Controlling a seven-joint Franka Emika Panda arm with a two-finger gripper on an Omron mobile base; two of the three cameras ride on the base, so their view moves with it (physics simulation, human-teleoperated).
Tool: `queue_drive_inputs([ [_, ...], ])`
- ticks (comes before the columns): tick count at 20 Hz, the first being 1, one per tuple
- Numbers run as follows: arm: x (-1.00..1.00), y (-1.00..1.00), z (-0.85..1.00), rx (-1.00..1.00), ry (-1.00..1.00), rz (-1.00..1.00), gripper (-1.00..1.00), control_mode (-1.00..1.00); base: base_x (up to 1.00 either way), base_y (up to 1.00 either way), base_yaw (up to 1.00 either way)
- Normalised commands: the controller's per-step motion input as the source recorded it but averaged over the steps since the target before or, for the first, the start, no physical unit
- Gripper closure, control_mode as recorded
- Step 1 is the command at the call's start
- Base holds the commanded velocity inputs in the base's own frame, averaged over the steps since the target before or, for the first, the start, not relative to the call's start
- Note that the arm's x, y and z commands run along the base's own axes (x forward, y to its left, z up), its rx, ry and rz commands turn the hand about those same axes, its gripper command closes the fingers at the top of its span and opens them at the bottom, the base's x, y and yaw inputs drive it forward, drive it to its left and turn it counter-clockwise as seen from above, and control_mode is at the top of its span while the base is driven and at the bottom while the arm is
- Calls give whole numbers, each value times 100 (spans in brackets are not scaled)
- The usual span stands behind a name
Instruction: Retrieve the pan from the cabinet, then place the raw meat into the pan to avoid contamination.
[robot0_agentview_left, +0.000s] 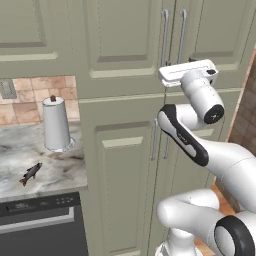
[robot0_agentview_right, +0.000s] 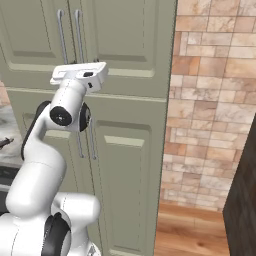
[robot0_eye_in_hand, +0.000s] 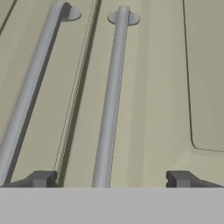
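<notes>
Your pincer (robot0_eye_in_hand: 109, 179), jaws wide apart, faces the cabinet (robot0_agentview_left: 125, 45) and its two upper handles (robot0_eye_in_hand: 111, 96); doors shut, contents hidden. One fish (robot0_agentview_left: 31, 173) lies on the worktop (robot0_agentview_left: 55, 165), at eight o'clock.

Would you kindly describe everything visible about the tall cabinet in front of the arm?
The cabinet is a tall sage-green unit with panelled paired doors, upper and lower, all shut. Long vertical silver bar handles flank each door seam. It stands between the marble counter and a brick wall. The open pincer faces the upper handles without touching.
</notes>
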Motion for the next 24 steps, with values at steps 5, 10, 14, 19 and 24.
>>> queue_drive_inputs([
  [5,15,1,0,0,0,0,100,-100,0,0,0],
  [10,13,0,0,0,2,0,100,-100,0,0,0],
  [14,16,0,-1,0,3,0,100,-100,0,0,0],
  [19,14,2,-3,0,1,0,100,-100,0,0,0],
  [24,11,18,-8,0,0,-1,100,-100,0,0,0],
])
